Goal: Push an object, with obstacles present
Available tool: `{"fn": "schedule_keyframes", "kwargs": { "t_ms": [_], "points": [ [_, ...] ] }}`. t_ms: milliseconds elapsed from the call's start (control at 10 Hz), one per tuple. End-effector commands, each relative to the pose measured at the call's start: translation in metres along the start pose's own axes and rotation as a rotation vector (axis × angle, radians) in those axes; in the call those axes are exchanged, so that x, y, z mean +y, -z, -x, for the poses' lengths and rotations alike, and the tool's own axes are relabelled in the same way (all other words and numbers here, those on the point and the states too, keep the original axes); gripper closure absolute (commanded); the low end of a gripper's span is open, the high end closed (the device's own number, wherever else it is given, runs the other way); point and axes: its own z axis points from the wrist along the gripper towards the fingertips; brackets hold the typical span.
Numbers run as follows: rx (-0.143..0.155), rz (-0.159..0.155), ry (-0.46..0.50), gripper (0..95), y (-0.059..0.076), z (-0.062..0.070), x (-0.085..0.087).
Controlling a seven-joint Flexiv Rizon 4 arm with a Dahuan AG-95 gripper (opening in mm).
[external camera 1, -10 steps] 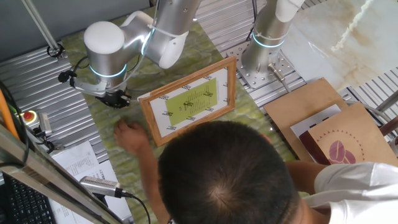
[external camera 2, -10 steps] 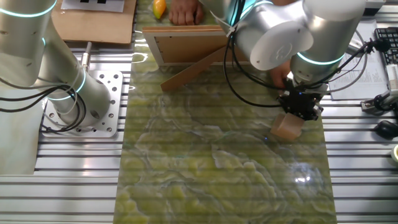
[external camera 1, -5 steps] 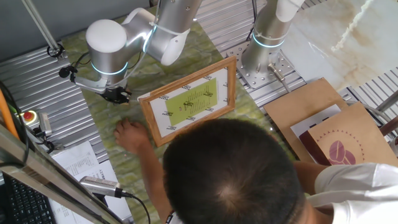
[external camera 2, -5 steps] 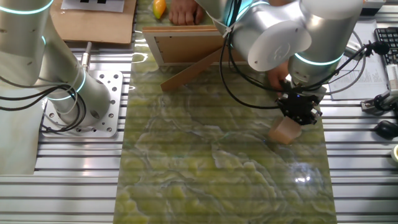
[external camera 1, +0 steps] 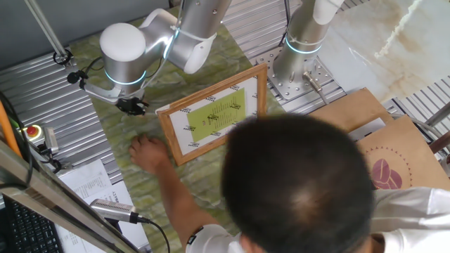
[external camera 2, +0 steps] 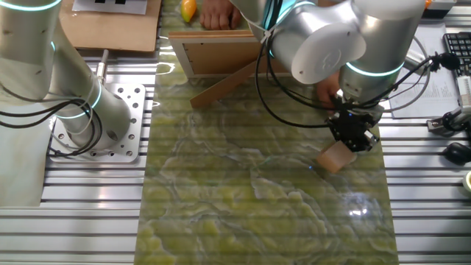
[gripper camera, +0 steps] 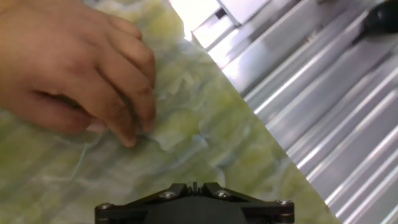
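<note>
- Block has slid left and tilted on the green mat since a second ago; I judge my push is working.
- Gripper touches its upper edge; the fingers are closed.
- Pale tan, plain, it lies well apart from the frame.

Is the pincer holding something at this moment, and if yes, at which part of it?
Nothing appears held. The pincer is pressed against the upper edge of the small wooden block, which lies on the mat; its fingers are closed.
</note>
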Motion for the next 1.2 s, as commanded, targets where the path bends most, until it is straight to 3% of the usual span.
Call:
{"fn": "schedule_keyframes", "kwargs": {
  "t_ms": [100,1200],
  "points": [
    [0.002,-0.003,-0.028,95.0,-0.004,-0.005,-0.003],
    [0.04,0.01,-0.119,95.0,-0.003,-0.025,-0.011]
  ]
}}
